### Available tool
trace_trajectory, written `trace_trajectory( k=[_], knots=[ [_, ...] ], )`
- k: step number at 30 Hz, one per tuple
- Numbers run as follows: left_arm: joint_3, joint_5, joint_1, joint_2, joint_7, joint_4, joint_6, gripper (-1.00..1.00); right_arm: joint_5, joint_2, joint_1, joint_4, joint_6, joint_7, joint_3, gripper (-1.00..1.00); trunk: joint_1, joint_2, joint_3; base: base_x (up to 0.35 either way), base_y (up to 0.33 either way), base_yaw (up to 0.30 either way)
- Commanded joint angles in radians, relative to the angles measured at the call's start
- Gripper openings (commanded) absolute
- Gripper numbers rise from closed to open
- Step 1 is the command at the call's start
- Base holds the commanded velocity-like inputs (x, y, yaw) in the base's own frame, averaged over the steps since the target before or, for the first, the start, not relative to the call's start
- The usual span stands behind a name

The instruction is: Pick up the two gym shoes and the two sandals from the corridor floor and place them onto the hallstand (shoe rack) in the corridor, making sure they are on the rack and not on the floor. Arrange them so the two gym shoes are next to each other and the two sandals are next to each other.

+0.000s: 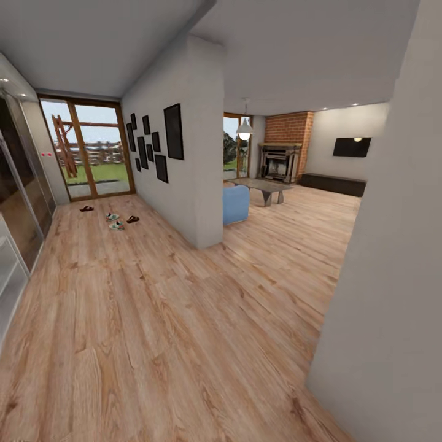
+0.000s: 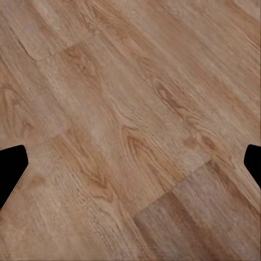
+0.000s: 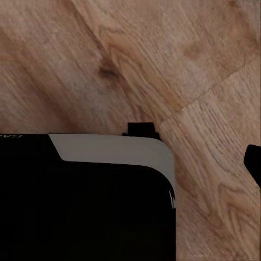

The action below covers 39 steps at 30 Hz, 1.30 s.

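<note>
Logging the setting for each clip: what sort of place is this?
Most likely a home: a corridor with a wood floor and shoes near a glazed door, framed pictures on the wall, and a living room with a brick fireplace beyond.

Left wrist view: left gripper (image 2: 130, 163) aimed down at floor (image 2: 130, 109); two dark fingertips (image 2: 10, 168) at opposite frame edges, set far apart, gap between them holding nothing. Right wrist view: one dark fingertip (image 3: 253, 163) of right gripper at frame edge, other finger hidden; jaw spacing cannot be told. Large black body part with pale grey rounded edge, robot base (image 3: 87, 201), lies below right wrist, small black tab projecting at its upper edge.
</note>
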Motion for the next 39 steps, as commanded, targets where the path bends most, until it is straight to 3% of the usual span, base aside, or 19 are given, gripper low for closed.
trace_trajectory(
  k=[1,39],
  knots=[
    [0.000,0.000,0.000,0.000,0.000,-0.001,-0.002,1.00,0.000,0.000,0.000,0.000,-0.002,0.000,-0.001,1.00,0.001,0.000,-0.001,0.324,0.000,0.295],
    [0.002,0.001,0.000,0.001,0.000,-0.001,-0.002,1.00,-0.001,-0.003,0.000,-0.002,-0.001,0.000,-0.003,1.00,0.001,0.000,-0.001,0.346,0.025,0.295]
  ],
)
